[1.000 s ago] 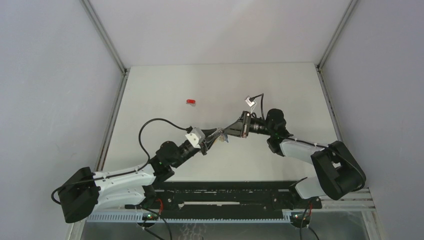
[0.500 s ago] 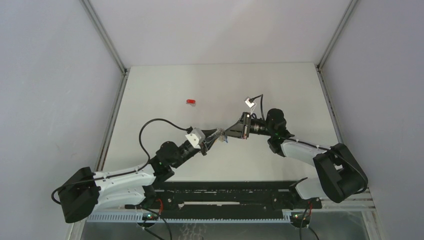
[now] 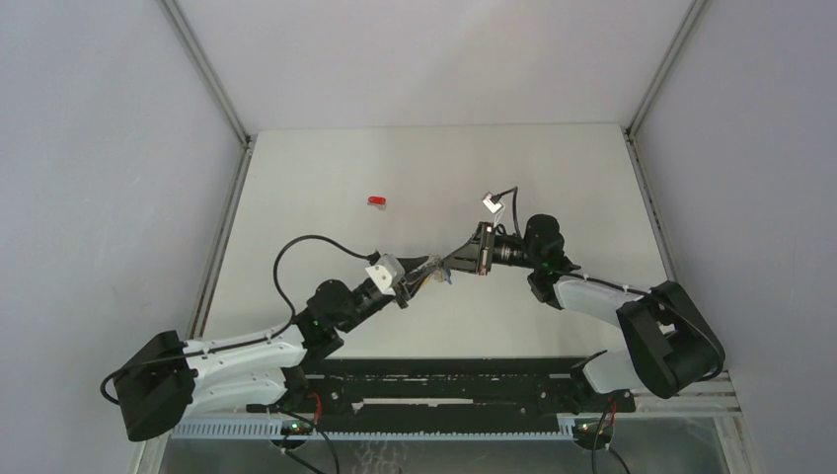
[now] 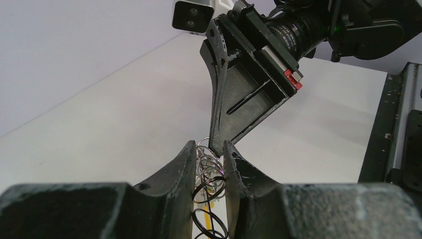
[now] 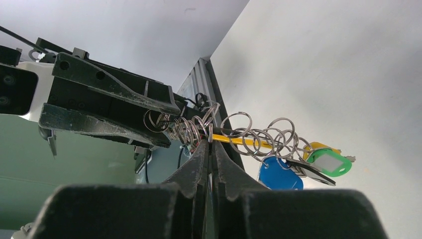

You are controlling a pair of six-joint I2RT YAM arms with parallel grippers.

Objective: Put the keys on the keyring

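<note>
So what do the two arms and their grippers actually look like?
The left arm and right arm have white shells and black joints. The left gripper and right gripper each have two black, tapered fingers. A black cable loops off the left arm. White cameras top both wrists.

- The rings point(image 5: 238, 130) are shiny metal.
- At their 4 o'clock, the blue key head point(image 5: 278, 177) and green key head point(image 5: 328, 163) are smooth, glossy plastic.
- The left gripper point(image 4: 209, 152) is black, dull, grainy plastic.
- The table point(image 3: 326, 168) is matt white.

We see a flat white surface point(image 3: 326, 168). One small red plastic-headed key point(image 3: 376, 200) lies on it, far left.
</note>
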